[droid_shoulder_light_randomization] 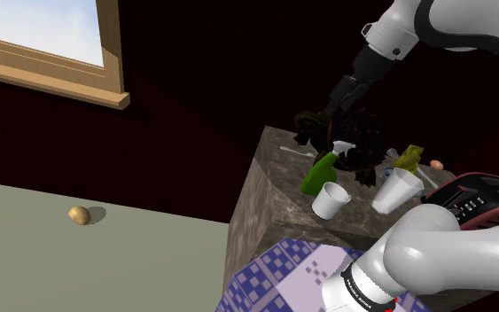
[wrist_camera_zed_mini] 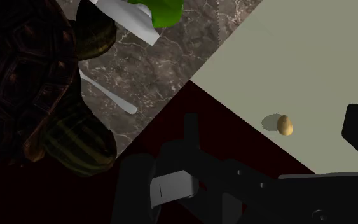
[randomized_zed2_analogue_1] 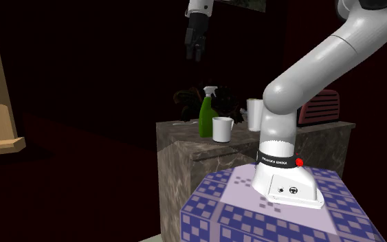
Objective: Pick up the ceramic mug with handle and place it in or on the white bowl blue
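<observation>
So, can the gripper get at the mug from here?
Probably yes: the gripper hangs open above the counter; the mug stands upright, nothing over it, though the bottle is close.

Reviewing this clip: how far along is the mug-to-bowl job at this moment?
Done: nothing; the white mug stands on the marble counter beside the green spray bottle. In hand: nothing; the gripper hangs open, high above the counter. Left: reach, grasp, lift, carry and set-down.
</observation>
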{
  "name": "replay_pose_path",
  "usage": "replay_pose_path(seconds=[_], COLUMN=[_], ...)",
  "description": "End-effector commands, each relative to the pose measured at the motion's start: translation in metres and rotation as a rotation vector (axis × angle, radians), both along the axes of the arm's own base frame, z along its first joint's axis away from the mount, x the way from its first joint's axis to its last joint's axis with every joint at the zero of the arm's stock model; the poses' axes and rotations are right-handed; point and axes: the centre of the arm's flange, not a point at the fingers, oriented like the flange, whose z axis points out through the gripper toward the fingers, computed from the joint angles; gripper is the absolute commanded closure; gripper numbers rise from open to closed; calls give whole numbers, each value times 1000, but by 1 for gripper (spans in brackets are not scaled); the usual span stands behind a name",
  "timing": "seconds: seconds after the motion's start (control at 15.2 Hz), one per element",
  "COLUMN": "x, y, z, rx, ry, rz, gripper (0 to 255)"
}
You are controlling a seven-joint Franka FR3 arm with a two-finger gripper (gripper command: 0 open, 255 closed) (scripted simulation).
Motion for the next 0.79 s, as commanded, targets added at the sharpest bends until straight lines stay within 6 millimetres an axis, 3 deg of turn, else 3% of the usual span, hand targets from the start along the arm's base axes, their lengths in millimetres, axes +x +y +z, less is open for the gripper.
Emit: replay_pose_path(seconds=[0.0, 0.73], x=[0, -30], y=[0, -17], z=[0, -133], rx=[0, -18], ry=[0, 121], rz=[0, -133], gripper=[0, 0])
